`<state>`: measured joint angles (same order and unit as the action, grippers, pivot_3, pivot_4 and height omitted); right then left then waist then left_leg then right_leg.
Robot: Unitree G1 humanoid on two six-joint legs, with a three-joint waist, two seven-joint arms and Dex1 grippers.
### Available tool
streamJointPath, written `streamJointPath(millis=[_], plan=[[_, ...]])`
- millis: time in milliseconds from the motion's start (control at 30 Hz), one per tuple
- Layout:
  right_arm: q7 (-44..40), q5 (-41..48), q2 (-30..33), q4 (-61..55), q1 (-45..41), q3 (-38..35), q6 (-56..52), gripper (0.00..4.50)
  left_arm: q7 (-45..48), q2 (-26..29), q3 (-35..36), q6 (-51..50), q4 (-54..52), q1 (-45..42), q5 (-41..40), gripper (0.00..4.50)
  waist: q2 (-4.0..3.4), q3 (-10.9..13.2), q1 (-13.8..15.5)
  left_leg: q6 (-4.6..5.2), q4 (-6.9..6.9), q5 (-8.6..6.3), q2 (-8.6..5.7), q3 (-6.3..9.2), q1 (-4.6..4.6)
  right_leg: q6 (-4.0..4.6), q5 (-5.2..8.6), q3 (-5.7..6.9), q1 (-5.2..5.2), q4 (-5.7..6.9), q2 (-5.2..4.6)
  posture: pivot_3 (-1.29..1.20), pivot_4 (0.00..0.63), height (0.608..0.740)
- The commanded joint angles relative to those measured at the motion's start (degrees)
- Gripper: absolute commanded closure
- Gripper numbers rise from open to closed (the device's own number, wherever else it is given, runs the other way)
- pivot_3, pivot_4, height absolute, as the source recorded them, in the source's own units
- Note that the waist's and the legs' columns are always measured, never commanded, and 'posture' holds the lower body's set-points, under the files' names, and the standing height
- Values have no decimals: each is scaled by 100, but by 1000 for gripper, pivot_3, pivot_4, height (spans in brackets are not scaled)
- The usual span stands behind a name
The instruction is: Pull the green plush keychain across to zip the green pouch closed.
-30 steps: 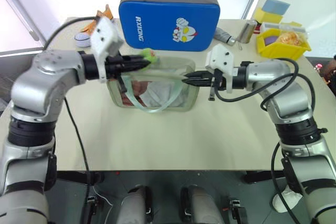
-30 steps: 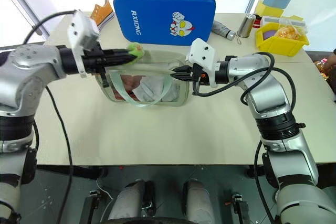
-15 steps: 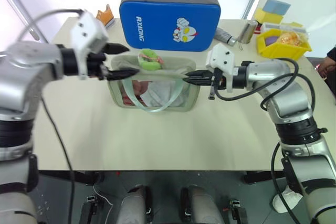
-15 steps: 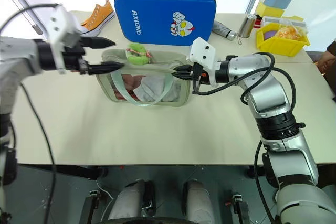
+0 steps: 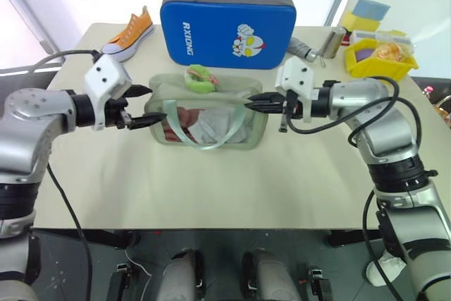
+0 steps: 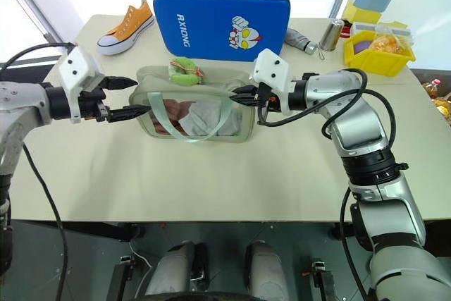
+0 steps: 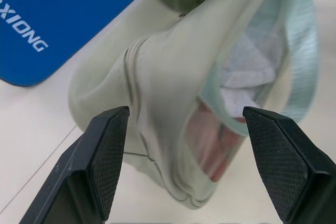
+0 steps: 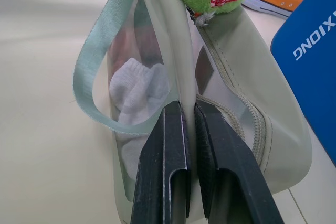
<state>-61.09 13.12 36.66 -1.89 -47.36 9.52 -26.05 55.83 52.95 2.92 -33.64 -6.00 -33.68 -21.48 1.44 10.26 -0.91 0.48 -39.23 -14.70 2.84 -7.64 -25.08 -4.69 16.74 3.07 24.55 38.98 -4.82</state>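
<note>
The green pouch (image 5: 204, 116) stands upright in the middle of the table, its clear front panel showing white cloth inside and its mint strap hanging down the front. The green plush keychain (image 5: 199, 77) lies on the pouch's top, a little left of the middle, with nothing holding it. My left gripper (image 5: 146, 106) is open at the pouch's left end. In the left wrist view its fingers (image 7: 100, 166) stand either side of that end without touching. My right gripper (image 5: 252, 101) is shut on the pouch's top edge at the right end, its pads (image 8: 170, 156) pinching the fabric.
A blue padded case (image 5: 225, 27) stands just behind the pouch. An orange sneaker (image 5: 127, 29) lies at the back left. At the back right are a metal can (image 5: 331, 40) and a yellow bin (image 5: 380, 58). Bare table (image 5: 211, 188) stretches in front of the pouch.
My left gripper let go of the plush keychain, opened, and drew back left and down to the pouch's left end. The keychain now rests on the pouch. The right arm kept still.
</note>
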Motion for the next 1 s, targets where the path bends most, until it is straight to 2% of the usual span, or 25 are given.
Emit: streamJointPath(millis=[33, 200, 233, 400, 500, 633, 800, 900, 1000], plan=[[6, 65, -5, -195, -185, -86, -42, 4500, -143, -86, 63, 307, 178, 13, 195, 1656, 0, 0, 4, 0, 0, 0, 0, 0, 0, 0, 0, 0, 0, 0, 0, 0, 150, 740], [2, 101, -3, -255, -204, -104, -132, 4500, -229, -294, 54, 499, 418, -41, 319, 4168, 0, 0, 9, 0, 0, 0, 0, -1, 0, 0, 0, 0, 0, 0, -1, 0, 150, 740], [2, 108, -4, -266, -206, -107, -148, 4500, -239, -339, 59, 502, 433, -53, 318, 4468, 0, 0, 11, 0, 0, 0, 0, -1, 0, 0, 0, 0, 0, 0, -1, 0, 150, 740], [23, 175, -36, -347, -209, -135, -292, 4500, -244, -431, 69, 511, 453, -79, 335, 4468, 0, 0, 14, 0, 0, 0, -1, -1, 0, 0, 0, 0, -1, 0, -2, 0, 150, 740], [-18, 213, 19, -268, -263, -172, -380, 3403, -134, -376, 101, 344, 371, -129, 240, 4500, 0, 0, 17, 0, 0, 0, -1, 0, 0, 0, 0, 0, -1, 1, -2, 0, 150, 740], [4, 176, 44, -98, -543, -215, -322, 1488, -46, -327, 92, 342, 318, -112, 277, 4500, 0, 0, 14, 1, 0, 0, -2, -2, 0, 0, 0, 0, 0, 0, -4, 0, 150, 740], [408, 407, -549, -179, -1065, -258, -600, 1488, -46, -341, 95, 296, 229, -104, 269, 4500, 0, 0, 10, 0, 0, 0, -1, 0, 0, 0, 0, 1, 0, 1, -3, 0, 150, 740], [918, 264, -1186, 102, -1288, -87, -662, 1488, -31, -341, 59, 314, 240, -163, 297, 4500, 0, 0, 3, 0, 0, 0, -1, -1, 0, 0, 0, 1, 0, 2, -3, 0, 150, 740], [1041, 139, -1493, 333, -1301, 59, -513, 1488, -26, -335, 38, 346, 253, -182, 334, 4500, 1, -1, 17, 0, 0, 0, -1, 0, 0, 0, 0, 1, 0, 3, -3, 0, 150, 740]])
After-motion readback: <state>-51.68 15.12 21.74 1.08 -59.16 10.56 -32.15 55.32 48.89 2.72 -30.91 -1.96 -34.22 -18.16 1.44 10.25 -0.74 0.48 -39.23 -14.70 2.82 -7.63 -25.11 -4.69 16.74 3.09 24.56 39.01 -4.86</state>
